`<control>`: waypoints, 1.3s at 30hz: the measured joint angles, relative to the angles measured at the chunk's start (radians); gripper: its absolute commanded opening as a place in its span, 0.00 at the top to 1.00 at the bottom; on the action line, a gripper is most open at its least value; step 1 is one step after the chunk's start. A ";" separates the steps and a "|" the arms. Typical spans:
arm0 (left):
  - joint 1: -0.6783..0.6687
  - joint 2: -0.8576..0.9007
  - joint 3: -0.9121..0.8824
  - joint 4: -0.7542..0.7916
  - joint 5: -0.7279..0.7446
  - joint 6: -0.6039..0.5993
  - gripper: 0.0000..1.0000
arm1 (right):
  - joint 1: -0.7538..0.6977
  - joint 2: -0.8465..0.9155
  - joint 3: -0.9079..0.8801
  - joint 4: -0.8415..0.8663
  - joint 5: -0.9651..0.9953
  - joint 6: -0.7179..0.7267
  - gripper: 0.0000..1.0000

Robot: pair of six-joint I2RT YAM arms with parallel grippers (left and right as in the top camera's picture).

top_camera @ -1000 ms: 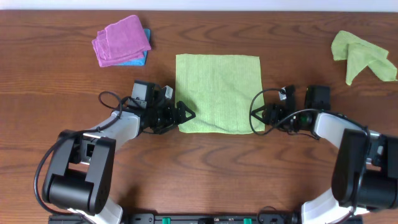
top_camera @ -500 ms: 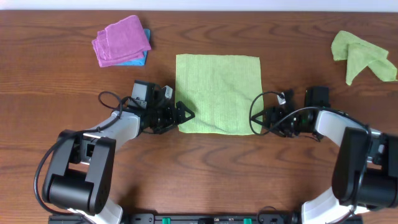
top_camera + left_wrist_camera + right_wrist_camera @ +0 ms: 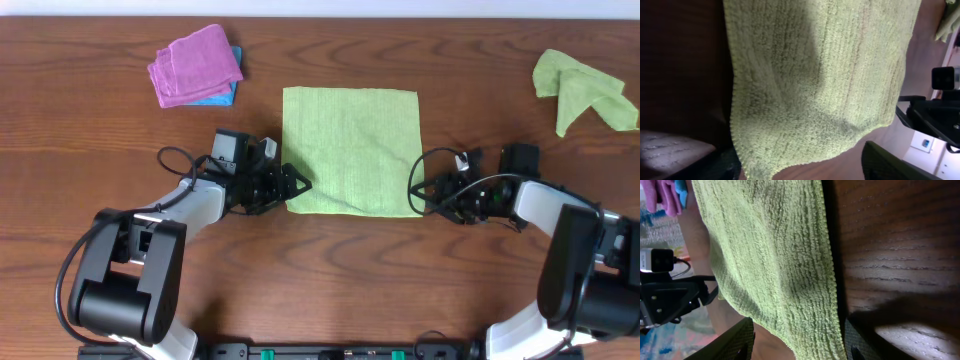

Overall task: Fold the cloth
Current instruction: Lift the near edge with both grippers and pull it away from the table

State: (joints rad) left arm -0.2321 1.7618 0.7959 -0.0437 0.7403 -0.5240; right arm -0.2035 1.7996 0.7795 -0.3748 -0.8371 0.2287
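Purple cloth (image 3: 195, 64): folded, upper left of the frame.
Left fingers (image 3: 291, 187): spread wide, astride the cloth's lower-left corner, clamping nothing.
Cloth (image 3: 350, 148): flat on the tabletop (image 3: 100, 140), centre of the frame.
Right fingers (image 3: 419, 192): parted, straddling the lower-right corner, not clamped.
Second green cloth (image 3: 582, 85): crumpled, upper right.

The left end effector (image 3: 797, 159), jaws parted, straddles a corner of the cloth (image 3: 815, 85).

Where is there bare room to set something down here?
Bare wood: between the folded purple cloth and the flat lime-green terry cloth, and between that and the crumpled lime-green cloth. Crowded: the flat cloth's near corners, left gripper and right gripper.
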 measured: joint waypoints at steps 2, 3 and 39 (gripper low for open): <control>0.000 0.000 0.000 0.005 -0.006 0.000 0.25 | 0.000 0.001 -0.002 0.007 -0.005 0.003 0.39; -0.001 0.000 0.000 0.007 -0.008 0.000 0.25 | 0.000 0.003 -0.002 0.014 -0.009 0.003 0.39; -0.001 0.003 0.007 0.082 0.060 -0.079 0.94 | 0.001 0.030 0.024 -0.109 0.066 0.014 0.98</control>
State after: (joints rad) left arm -0.2329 1.7653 0.8028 0.0387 0.7998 -0.6029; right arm -0.2024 1.8297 0.8040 -0.4839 -0.7712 0.2432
